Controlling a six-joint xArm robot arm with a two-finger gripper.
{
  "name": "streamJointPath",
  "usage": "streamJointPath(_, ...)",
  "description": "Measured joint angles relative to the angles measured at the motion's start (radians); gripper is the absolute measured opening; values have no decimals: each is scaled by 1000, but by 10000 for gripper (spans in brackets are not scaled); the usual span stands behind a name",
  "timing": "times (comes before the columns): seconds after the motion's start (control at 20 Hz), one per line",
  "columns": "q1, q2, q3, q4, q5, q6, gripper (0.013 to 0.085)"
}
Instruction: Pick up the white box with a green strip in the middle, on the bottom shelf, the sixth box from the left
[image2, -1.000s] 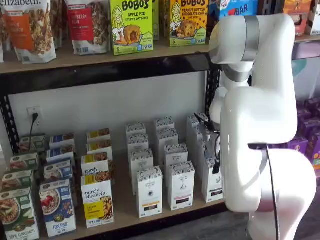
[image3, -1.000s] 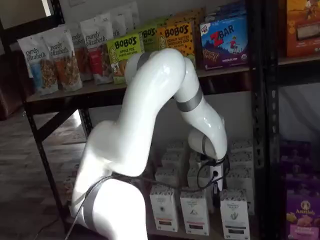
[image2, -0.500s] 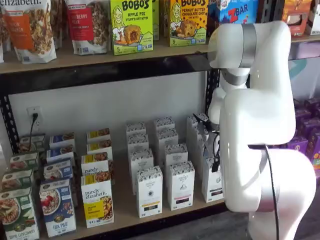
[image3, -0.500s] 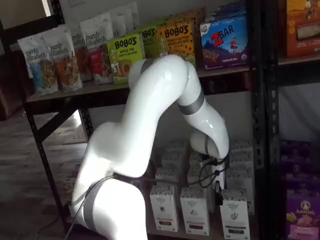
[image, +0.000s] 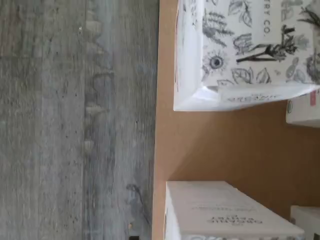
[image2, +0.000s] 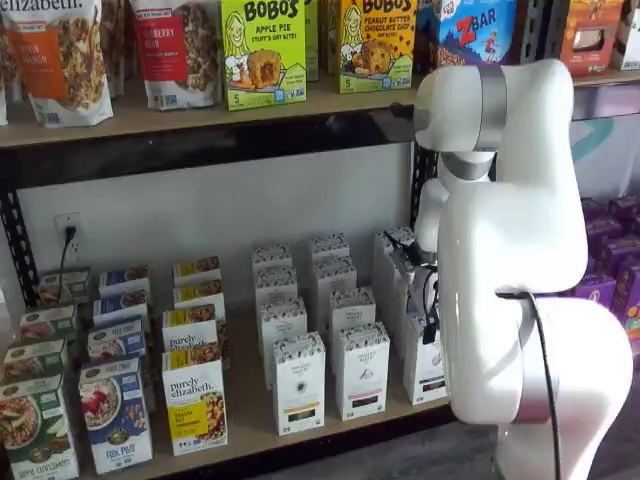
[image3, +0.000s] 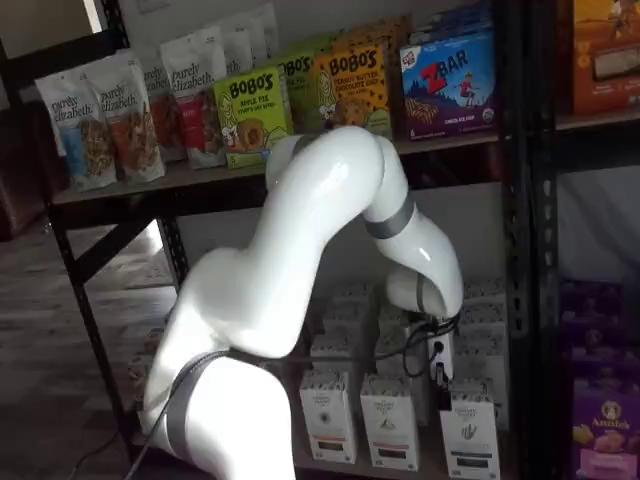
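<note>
Grey wood-grain floor lies nearest, running up to the pale plywood edge of the bottom shelf. At the front of that shelf stand colourful cereal boxes on the left and rows of tall white cartons to the right.

The white box stands at the front of the rightmost white row, upright with its long axis vertical and its printed face turned out toward the near side. The white arm partly covers it.

The tool hangs low behind this box in both shelf views. Its black fingers are only partly seen, spread wide and holding nothing.

The wrist view looks down on a carton top with black-and-white botanical print. Whether this is the same box I cannot tell.

Farther back, more white cartons line up toward the pale wall. Above is an upper shelf of snack packs.
</note>
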Motion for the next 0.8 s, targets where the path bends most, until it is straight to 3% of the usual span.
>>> streamJointPath(0.8, -4, 96, -90, -171, -6, 148, 850)
